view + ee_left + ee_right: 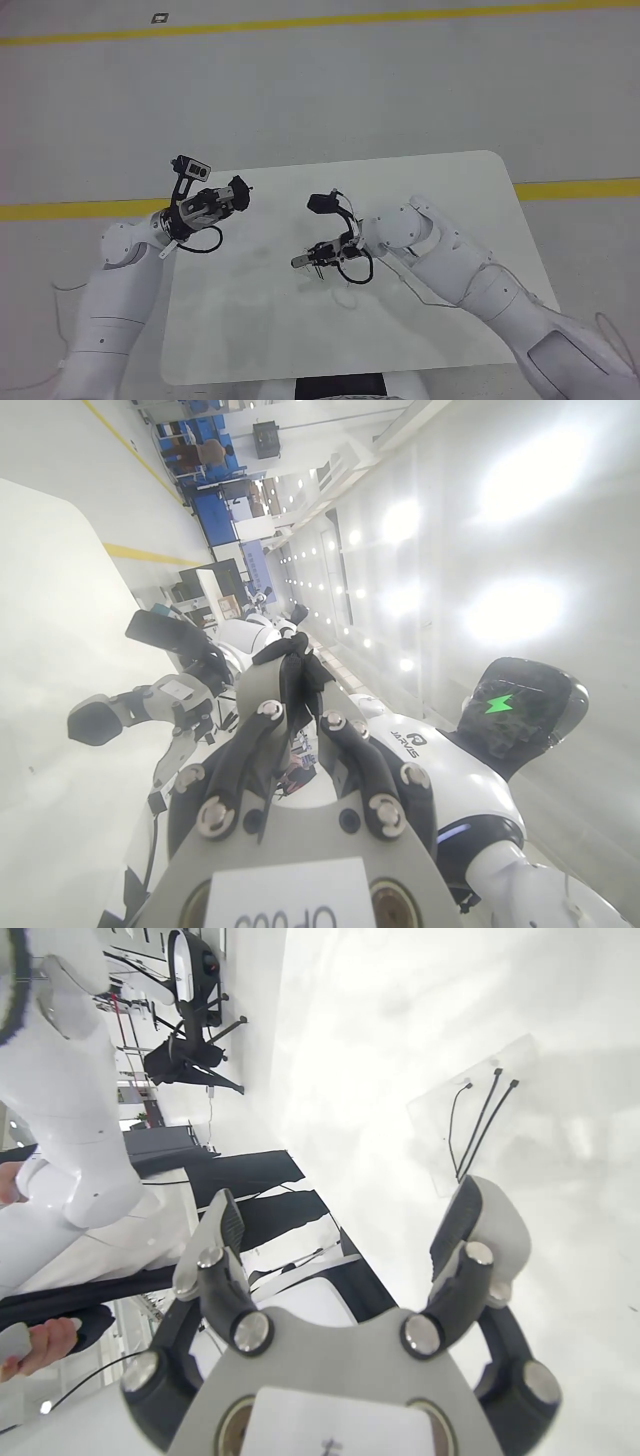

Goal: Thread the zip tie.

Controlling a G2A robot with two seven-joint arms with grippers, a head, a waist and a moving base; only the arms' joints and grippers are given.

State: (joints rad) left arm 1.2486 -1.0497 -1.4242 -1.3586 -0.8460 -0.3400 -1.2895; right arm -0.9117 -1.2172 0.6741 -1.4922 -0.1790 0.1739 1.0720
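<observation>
Clear flat pouch (430,1138) on white table (450,200). Three black zip ties (482,1120) lie with it, heads near one another; inside or on top, cannot tell. Right gripper (345,1200) low over mid-table, fingers spread wide, one fingertip just beside the ties' tail ends. Left gripper (238,195) raised near far left corner, fingers pressed together, dark material bunched at the tips, unidentified.

Left hand (238,193), right hand (300,262) over table (450,200)
</observation>
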